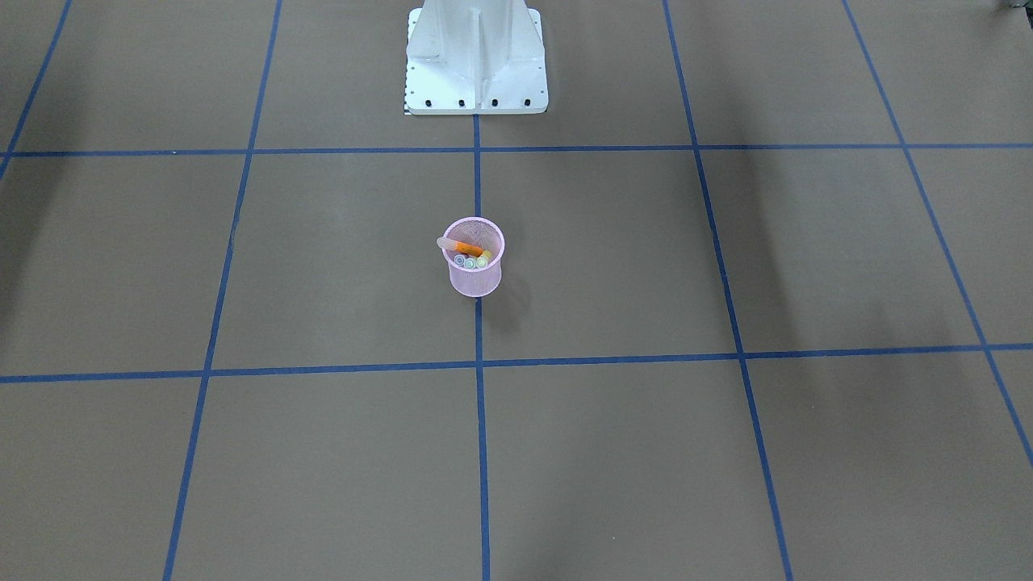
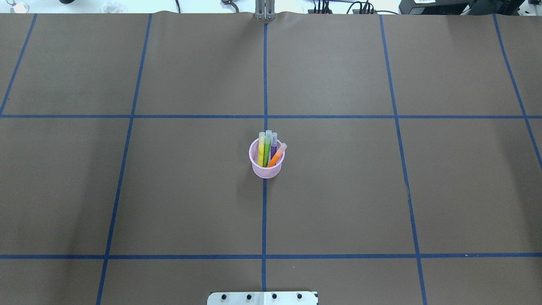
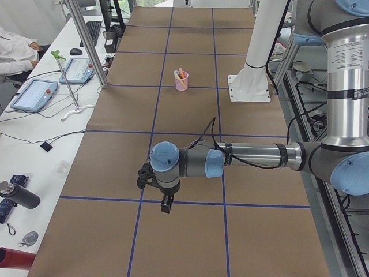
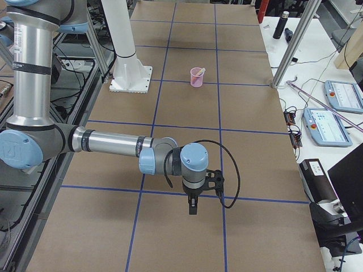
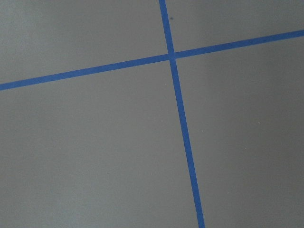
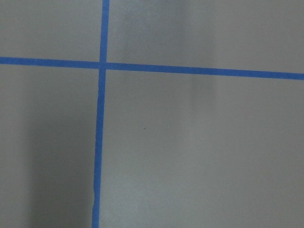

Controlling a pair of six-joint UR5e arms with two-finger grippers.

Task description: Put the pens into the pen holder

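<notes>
The pink mesh pen holder (image 2: 266, 171) stands upright on the table's centre line, small in the front view (image 1: 474, 281). Inside it stand the yellow pen (image 2: 261, 148), green pen (image 2: 267, 147) and purple pen (image 2: 274, 145), while the orange pen (image 2: 277, 154) leans toward the rim. My left gripper (image 3: 165, 206) hangs over bare table far from the holder, seen only from the left side. My right gripper (image 4: 193, 208) hangs likewise at the other end. I cannot tell whether either is open or shut. Both wrist views show only brown table and blue tape.
The white post's foot (image 1: 476, 56) sits behind the holder. Side benches hold teach tablets (image 3: 34, 93) and a dark bottle (image 3: 20, 196); a person's sleeve (image 3: 11, 49) shows at the far left bench. Aluminium posts (image 3: 86, 40) stand along the table edge.
</notes>
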